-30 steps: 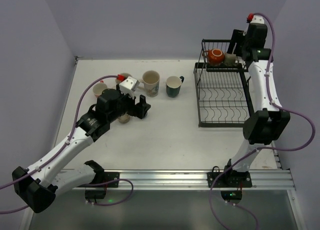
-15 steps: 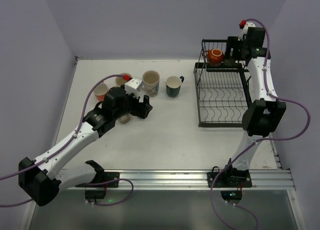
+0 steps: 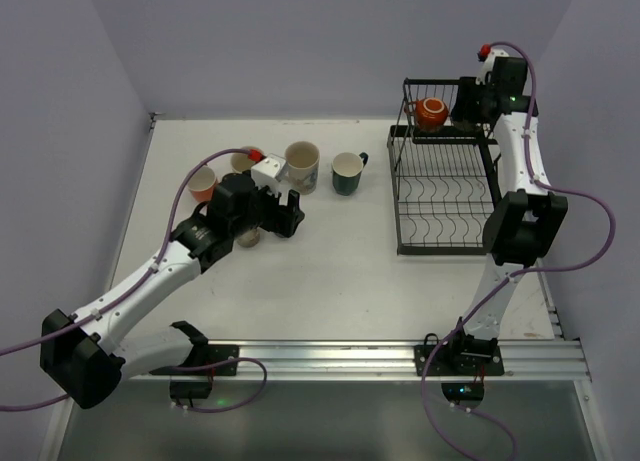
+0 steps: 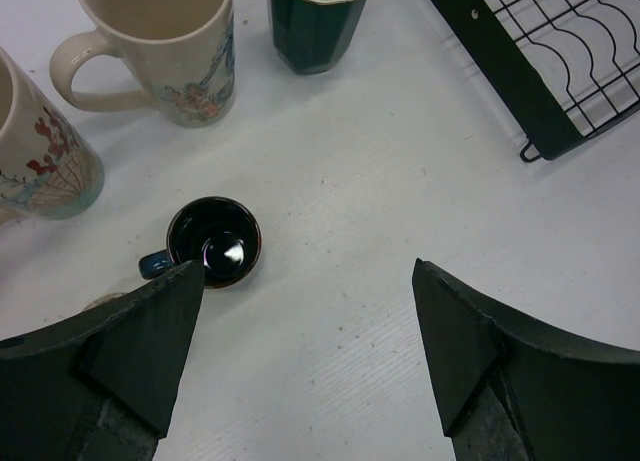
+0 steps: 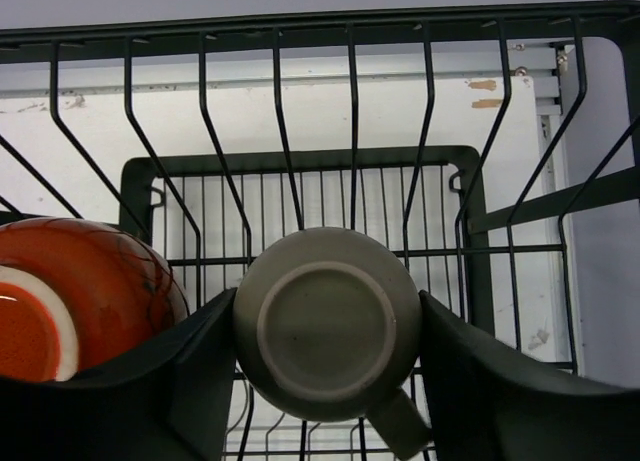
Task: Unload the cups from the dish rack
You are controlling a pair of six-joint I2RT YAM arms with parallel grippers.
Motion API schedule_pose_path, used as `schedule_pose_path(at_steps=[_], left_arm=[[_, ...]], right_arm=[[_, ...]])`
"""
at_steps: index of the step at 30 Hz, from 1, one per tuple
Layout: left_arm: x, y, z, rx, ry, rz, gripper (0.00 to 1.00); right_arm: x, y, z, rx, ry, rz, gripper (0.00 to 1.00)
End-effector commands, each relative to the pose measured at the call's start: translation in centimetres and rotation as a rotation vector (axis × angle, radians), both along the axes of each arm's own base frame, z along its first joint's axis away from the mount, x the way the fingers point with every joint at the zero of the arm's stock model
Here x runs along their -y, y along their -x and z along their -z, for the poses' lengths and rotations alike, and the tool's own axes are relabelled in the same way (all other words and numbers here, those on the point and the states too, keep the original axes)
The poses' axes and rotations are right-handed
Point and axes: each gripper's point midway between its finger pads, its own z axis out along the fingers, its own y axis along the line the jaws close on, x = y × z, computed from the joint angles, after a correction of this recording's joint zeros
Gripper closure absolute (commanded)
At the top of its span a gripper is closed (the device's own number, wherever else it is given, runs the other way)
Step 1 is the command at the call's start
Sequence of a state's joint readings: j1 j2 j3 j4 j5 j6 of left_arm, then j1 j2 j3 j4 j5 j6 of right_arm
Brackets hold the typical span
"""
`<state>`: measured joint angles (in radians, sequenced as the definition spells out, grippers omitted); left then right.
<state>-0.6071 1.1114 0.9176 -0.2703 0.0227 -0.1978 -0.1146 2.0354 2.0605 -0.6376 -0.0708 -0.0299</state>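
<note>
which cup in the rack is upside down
The small beige cup in the dish rack: its flat base faces up. The orange-red cup beside it is upside down too, showing its base with a cream ring.

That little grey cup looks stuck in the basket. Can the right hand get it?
Probably yes. The right hand has a finger against each side of the grey cup, with nothing between. The orange cup sits close beside.

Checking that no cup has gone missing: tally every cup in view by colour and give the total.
Orange-red cups: 2
Cream patterned cups: 2
Dark teal cup: 1
Dark blue cup: 1
Beige cups: 2
Total: 8
</note>
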Motion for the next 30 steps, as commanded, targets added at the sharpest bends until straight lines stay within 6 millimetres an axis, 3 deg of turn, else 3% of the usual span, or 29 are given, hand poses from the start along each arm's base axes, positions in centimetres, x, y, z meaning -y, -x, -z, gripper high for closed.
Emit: schedule_pose_path(at_steps=[1, 2, 6, 12, 14, 15, 17, 19, 20, 21, 22, 23, 24, 25, 27, 28, 30], left_arm=[[0.3, -1.0, -1.5, 0.053, 0.023, -0.002, 0.11], [0.3, -1.0, -1.5, 0.052, 0.027, -0.003, 0.11], [0.5, -1.0, -1.7, 0.05, 0.037, 0.0, 0.11], [1.5, -0.5, -3.1, 0.055, 0.094, 0.045, 0.15], [2.2, 0.0, -4.5, 0.073, 0.134, 0.086, 0.18], [2.4, 0.2, -5.1, 0.084, 0.15, 0.098, 0.19], [2.9, 0.8, -6.5, 0.106, 0.206, 0.127, 0.23], [3.6, 1.5, -7.2, 0.108, 0.251, 0.174, 0.27], [4.1, 1.7, -7.9, 0.114, 0.294, 0.191, 0.28], [4.5, 1.9, -8.2, 0.111, 0.319, 0.209, 0.29], [5.2, 2.4, -8.1, 0.094, 0.343, 0.249, 0.31], [5.8, 2.5, -9.3, 0.11, 0.395, 0.268, 0.32], [6.1, 2.7, -9.4, 0.103, 0.417, 0.281, 0.32], [6.6, 3.4, -9.3, 0.085, 0.441, 0.323, 0.33], [7.4, 4.2, -10.3, 0.088, 0.506, 0.361, 0.35], [7.7, 5.0, -9.9, 0.071, 0.524, 0.39, 0.35], [8.0, 5.6, -10.9, 0.078, 0.585, 0.412, 0.36]], right_arm=[[0.6, 0.1, -2.9, 0.069, 0.04, -0.008, 0.5], [0.7, 0.1, -3.0, 0.082, 0.037, 0.005, 0.54], [0.9, -0.5, -7.2, 0.238, 0.027, 0.044, 0.68], [0.2, -0.8, -11.4, 0.36, -0.047, 0.064, 0.7], [-0.3, -0.6, -12.0, 0.385, -0.083, 0.055, 0.7], [-0.5, -0.3, -13.7, 0.434, -0.091, 0.049, 0.7], [-1.2, 0.3, -14.0, 0.449, -0.142, 0.042, 0.7], [-2.8, 1.7, -16.4, 0.498, -0.219, 0.008, 0.71], [-3.5, 2.3, -15.7, 0.485, -0.253, 0.0, 0.71], [-4.7, 2.9, -16.9, 0.53, -0.292, -0.043, 0.71], [-5.9, 4.9, -16.9, 0.531, -0.359, -0.046, 0.71], [-7.0, 5.9, -17.1, 0.544, -0.394, -0.07, 0.72], [-8.2, 6.9, -18.2, 0.589, -0.427, -0.109, 0.72], [-10.8, 9.2, -17.2, 0.561, -0.51, -0.151, 0.72], [-14.1, 11.6, -17.7, 0.598, -0.58, -0.246, 0.72], [-17.7, 13.2, -14.8, 0.516, -0.657, -0.299, 0.72], [-21.0, 17.1, -16.5, 0.576, -0.739, -0.408, 0.72]])
